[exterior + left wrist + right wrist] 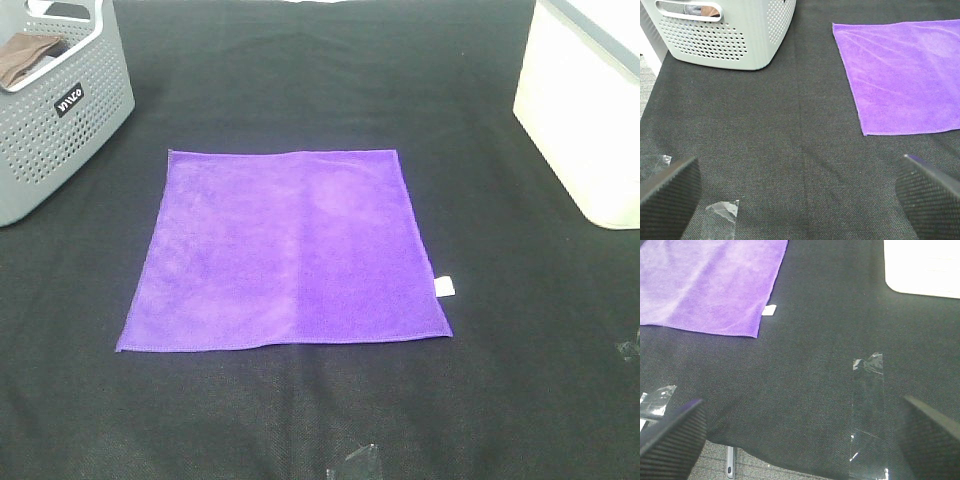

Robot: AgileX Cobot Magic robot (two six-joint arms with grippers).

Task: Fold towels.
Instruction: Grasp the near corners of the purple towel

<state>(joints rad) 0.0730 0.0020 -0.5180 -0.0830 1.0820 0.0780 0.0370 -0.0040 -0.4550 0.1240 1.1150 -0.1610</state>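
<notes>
**Exterior high view.** The towel (285,250) lies fully opened and flat at the centre of the table (300,430), with no fold made yet. Its white tag (444,286) projects from the right edge, near the front corner. A grey basket (60,130) containing a brown cloth (25,58) stands at the rear left, and a white bin (590,120) at the rear right. Both are well apart from the towel. Neither tool appears in this view.

Expected handling: the towel looks thin, light and limp, with no stiffness of its own. Lifted at one point, it will probably sag and bunch. Its pile may drag on the woven table cover. Recommended hold: the two front corners, pinched at the stitched hem and lifted together.

**Left wrist view.** The left tool (800,200) is spread wide and holds nothing. It hovers over bare table. The towel's front left corner lies ahead of it and apart, with no contact. A tape scrap (722,210) is stuck to the table between the fingers (670,192).

**Right wrist view.** The right tool (800,440) is likewise spread wide and empty. The tag-side front corner lies ahead of it and apart. A tape strip (867,390) lies on the table between tool and bin. Avoid pinching the tag alone, as it gives poor control of the edge.
</notes>
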